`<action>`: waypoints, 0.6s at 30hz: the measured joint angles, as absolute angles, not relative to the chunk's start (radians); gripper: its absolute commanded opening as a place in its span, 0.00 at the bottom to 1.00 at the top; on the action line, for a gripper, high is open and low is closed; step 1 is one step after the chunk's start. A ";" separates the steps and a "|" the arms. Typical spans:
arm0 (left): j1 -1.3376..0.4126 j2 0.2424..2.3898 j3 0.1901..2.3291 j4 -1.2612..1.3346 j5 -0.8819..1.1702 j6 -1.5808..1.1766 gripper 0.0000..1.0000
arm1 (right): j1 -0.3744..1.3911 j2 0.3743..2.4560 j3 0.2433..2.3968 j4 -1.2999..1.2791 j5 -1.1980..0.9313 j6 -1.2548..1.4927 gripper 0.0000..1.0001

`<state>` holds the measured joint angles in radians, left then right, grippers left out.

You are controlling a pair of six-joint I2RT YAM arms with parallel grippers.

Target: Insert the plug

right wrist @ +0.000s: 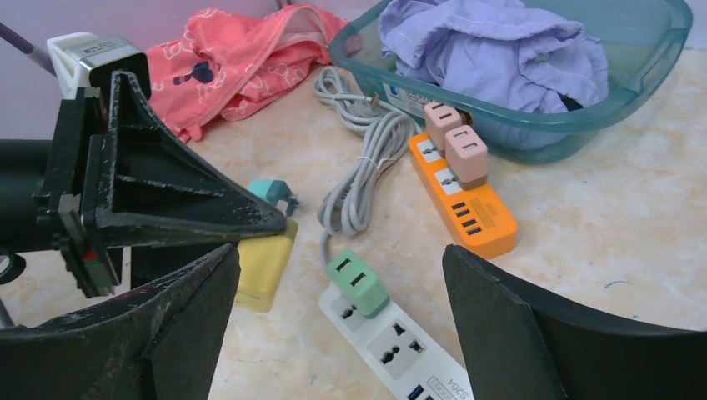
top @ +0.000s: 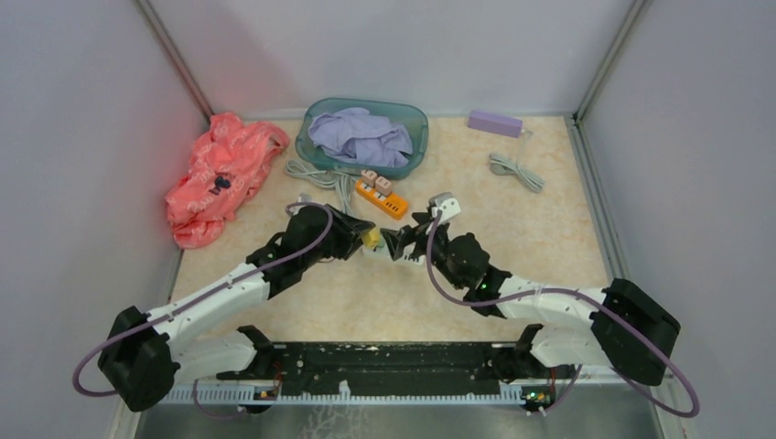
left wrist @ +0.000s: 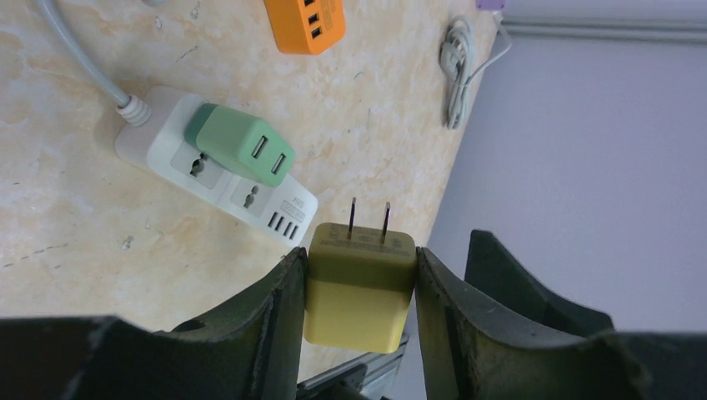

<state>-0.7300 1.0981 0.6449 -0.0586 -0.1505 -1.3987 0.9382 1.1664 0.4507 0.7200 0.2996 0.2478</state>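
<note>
My left gripper [left wrist: 360, 292] is shut on a yellow plug adapter [left wrist: 358, 283], its two prongs pointing away from the wrist; it also shows in the right wrist view [right wrist: 263, 267] and in the top view [top: 371, 238]. A white power strip [left wrist: 225, 179] lies on the table with a green adapter [left wrist: 242, 146] plugged into it and free sockets beside it; it also shows in the right wrist view [right wrist: 400, 342]. The yellow plug hangs above the table, near the strip's cord end. My right gripper [right wrist: 342, 325] is open and empty, its fingers pointing sideways toward the left gripper.
An orange power strip [top: 382, 197] with two pink adapters lies behind. A teal basin [top: 366, 137] holds purple cloth. A pink-red garment [top: 215, 178] lies at the left. A small teal plug [right wrist: 273, 193] lies on the table. A purple box [top: 494, 123] and coiled cable [top: 515, 170] are at the back right.
</note>
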 measured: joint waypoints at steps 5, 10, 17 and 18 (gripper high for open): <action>-0.730 1.081 0.628 -0.017 -0.153 -1.472 0.14 | 0.987 1.211 0.451 0.805 0.334 0.247 0.86; -0.730 1.079 0.627 0.012 -0.153 -1.523 0.12 | 1.034 1.267 0.451 0.865 0.358 0.241 0.81; -0.728 1.079 0.627 0.034 -0.147 -1.581 0.10 | 1.086 1.347 0.452 0.971 0.430 0.218 0.70; -0.728 1.079 0.627 0.038 -0.147 -1.592 0.10 | 1.091 1.362 0.453 0.992 0.444 0.212 0.68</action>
